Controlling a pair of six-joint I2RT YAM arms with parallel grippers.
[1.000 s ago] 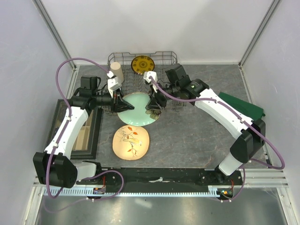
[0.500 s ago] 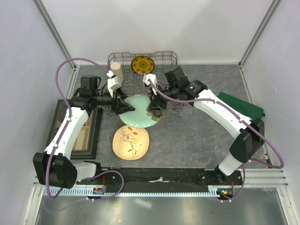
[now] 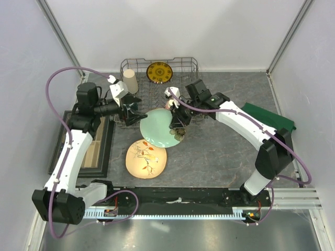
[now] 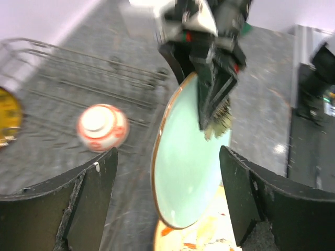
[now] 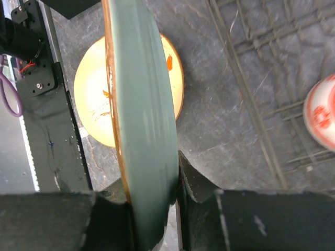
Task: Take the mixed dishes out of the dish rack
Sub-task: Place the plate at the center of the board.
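Your right gripper [image 3: 176, 121] has its 2 fingers clamped on the rim of the larger pale-green flower plate [image 3: 156, 128], which is tilted between the dish rack [image 3: 188, 63] and the cream floral plate [image 3: 146, 160]. Your left gripper [image 3: 136, 112] gapes wide, clear of it.

The left tool [image 3: 137, 113] is opening and drawing back from the larger pale-green flower plate [image 3: 158, 129], which the right tool [image 3: 175, 123] is carrying toward the cream floral plate [image 3: 146, 159].
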